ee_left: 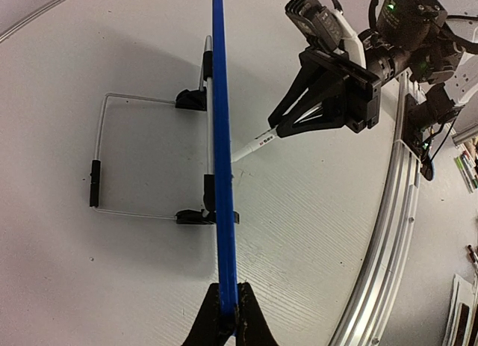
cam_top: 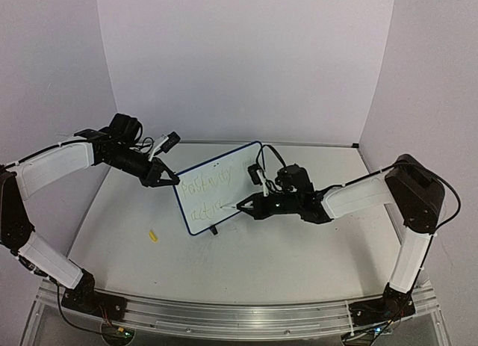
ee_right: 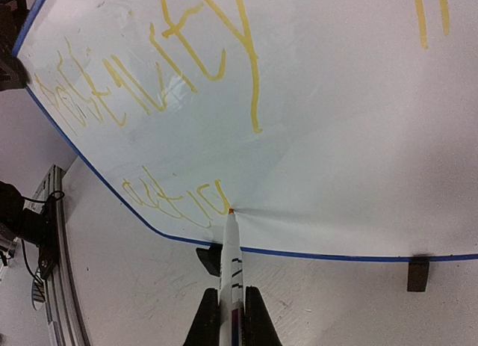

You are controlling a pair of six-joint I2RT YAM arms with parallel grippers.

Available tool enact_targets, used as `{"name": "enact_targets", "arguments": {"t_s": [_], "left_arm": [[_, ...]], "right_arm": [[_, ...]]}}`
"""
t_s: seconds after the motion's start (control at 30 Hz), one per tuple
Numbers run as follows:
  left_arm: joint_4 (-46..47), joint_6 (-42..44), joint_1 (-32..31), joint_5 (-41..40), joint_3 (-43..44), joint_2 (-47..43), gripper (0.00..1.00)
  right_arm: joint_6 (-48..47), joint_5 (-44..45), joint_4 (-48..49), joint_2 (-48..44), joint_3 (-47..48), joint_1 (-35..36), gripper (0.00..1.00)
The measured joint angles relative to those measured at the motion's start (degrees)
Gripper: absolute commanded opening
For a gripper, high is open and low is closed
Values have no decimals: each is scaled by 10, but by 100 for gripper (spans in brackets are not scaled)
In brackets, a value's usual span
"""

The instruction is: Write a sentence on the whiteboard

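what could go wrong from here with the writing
1. The left gripper pinches only the thin edge of the whiteboard, so the push of the marker in the right gripper might twist it.
2. The sentence runs low, near the bottom frame; the tip may slip off.

Blue-edged white whiteboard [cam_top: 240,173], yellow sentence [cam_top: 208,189]

glossy smooth whiteboard [ee_right: 336,137], matt grained table [ee_left: 75,286], brushed metal rail [cam_top: 239,316]
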Motion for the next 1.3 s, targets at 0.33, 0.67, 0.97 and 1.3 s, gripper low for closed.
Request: {"name": "enact_targets", "arguments": {"t_s": [0.33, 0.67, 0.97, 1.3], "left_arm": [[0, 0, -1, 0, 0, 0, 0], [0, 0, -1, 0, 0, 0, 0], [0, 1, -2, 0, 0, 0, 0], [0, 0, -2, -2, 0, 0, 0]], "right_arm": [[2, 0, -12, 10, -3, 0, 0], [8, 0, -12, 7, -3, 0, 0], [11, 9, 2, -19, -3, -1, 0], [15, 16, 6, -22, -3, -2, 0]]}}
